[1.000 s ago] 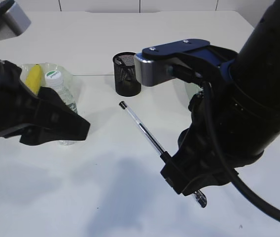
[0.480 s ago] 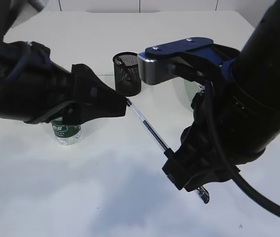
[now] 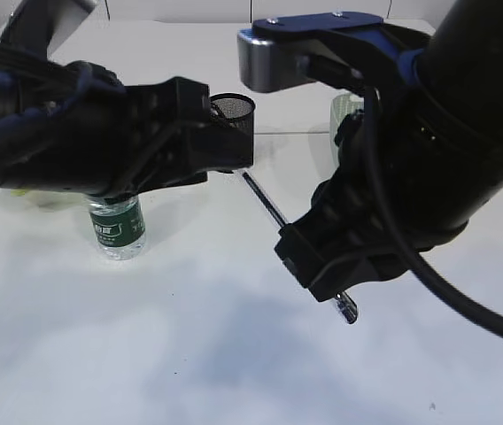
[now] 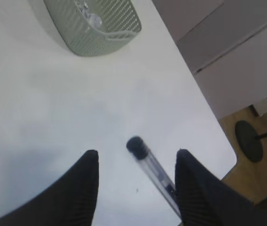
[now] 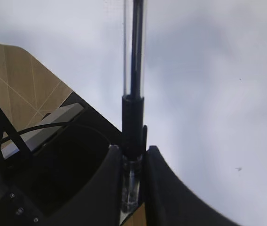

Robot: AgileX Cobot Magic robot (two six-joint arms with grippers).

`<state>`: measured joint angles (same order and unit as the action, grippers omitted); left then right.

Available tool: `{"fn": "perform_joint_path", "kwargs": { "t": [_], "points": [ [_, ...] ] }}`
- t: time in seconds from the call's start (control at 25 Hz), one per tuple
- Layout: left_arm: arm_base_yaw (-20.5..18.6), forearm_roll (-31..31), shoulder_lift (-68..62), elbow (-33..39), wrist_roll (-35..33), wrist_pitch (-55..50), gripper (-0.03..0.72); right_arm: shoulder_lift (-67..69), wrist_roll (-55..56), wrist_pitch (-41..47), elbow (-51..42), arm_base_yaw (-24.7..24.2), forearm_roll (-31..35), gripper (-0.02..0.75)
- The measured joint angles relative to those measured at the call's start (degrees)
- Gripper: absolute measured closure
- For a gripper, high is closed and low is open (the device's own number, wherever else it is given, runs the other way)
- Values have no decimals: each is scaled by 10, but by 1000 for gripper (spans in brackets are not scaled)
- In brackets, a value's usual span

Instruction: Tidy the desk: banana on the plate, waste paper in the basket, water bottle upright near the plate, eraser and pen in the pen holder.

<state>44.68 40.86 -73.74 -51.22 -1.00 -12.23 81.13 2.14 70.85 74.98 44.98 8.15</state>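
In the exterior view, the right gripper (image 3: pixel 322 266) clamped the clear-barrelled black pen (image 3: pixel 265 202) above mid-tabletop. In the left wrist view, the left gripper (image 4: pixel 136 181) stood apart around its capped end, apparently for a handover. The right wrist view showed the fingers (image 5: pixel 107 174) pinching the pen's grip.

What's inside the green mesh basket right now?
In the left wrist view, the green mesh basket holds something pale and crumpled, likely waste paper, near its rim. The basket's own wall hides the bottom, and the picture edge crops its far side.
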Motion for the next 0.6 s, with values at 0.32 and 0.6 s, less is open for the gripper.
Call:
{"fn": "perform_joint_path", "kwargs": {
  "t": [0.32,0.6],
  "points": [
    [0,73,-1,0,1,23,319,0,2,0,2,0,1,674],
    [0,98,-1,0,1,26,319,0,2,0,2,0,31,674]
  ]
}}
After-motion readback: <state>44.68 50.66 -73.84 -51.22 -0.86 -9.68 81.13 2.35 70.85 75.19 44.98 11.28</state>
